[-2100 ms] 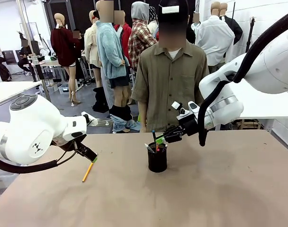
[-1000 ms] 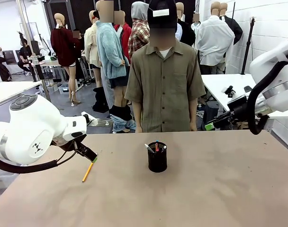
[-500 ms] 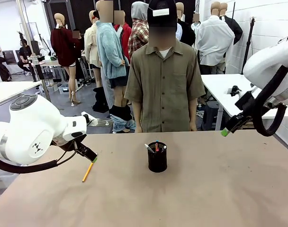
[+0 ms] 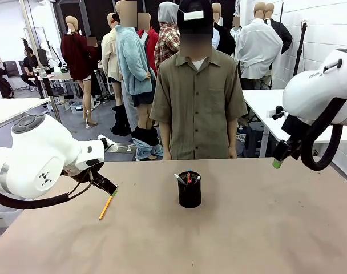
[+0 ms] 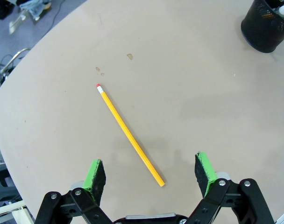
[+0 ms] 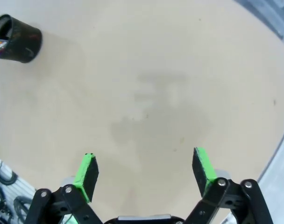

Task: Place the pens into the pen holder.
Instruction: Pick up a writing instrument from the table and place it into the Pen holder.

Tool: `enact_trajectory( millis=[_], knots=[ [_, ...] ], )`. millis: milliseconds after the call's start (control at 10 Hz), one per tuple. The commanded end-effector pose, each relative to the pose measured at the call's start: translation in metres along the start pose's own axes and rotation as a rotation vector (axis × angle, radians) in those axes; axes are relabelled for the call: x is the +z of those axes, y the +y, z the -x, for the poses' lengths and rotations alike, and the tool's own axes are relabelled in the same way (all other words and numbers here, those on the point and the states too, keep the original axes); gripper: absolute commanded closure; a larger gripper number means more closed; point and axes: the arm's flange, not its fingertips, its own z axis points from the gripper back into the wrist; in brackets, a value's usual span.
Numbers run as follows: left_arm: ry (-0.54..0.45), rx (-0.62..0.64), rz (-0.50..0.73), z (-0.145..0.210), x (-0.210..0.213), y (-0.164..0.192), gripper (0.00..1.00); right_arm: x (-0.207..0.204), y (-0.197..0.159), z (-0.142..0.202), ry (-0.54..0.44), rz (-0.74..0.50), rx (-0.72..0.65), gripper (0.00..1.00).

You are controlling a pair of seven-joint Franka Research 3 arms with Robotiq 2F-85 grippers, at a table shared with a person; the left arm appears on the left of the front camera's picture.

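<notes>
At the far edge of the brown table (image 4: 247, 228) stands a person (image 4: 199, 103). The left gripper (image 5: 151, 171) is spread wide and empty, low over the table's left side. The right gripper (image 6: 144, 170) is spread wide and empty, raised at the right. The black mesh pen holder (image 4: 189, 193) stands upright mid-table with several pens (image 4: 188, 177) inside. A yellow pencil (image 5: 130, 135) lies flat beneath the left gripper, apart from both pads.

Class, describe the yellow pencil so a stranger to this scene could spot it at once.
Start at the brown table, robot's left side, below the open left gripper. There a yellow pencil lies flat. The other pens stand in the black mesh pen holder; it alone lies loose.
</notes>
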Motion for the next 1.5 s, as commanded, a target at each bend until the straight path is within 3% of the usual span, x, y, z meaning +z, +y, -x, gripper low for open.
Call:
enact_trajectory(
  millis=[0, 500, 600, 800, 1400],
  knots=[
    [-0.002, 0.005, 0.000, 0.000, 0.001, 0.002, 0.00, 0.002, -0.005, 0.002, -0.020, -0.018, 0.008, 0.00],
    [0.000, 0.000, 0.000, 0.000, 0.000, 0.000, 0.00, 0.002, -0.005, 0.002, -0.020, -0.018, 0.008, 0.00],
    [0.106, 0.045, -0.022, -0.008, -0.009, 0.009, 0.00, 0.002, -0.005, 0.002, -0.020, -0.018, 0.008, 0.00],
    [0.224, 0.091, 0.013, -0.030, -0.032, 0.028, 0.00, 0.002, -0.005, 0.002, -0.020, -0.018, 0.008, 0.00],
    [0.346, 0.187, 0.085, -0.048, -0.087, 0.039, 0.00, 0.002, -0.005, 0.002, -0.020, -0.018, 0.008, 0.00]
  ],
)
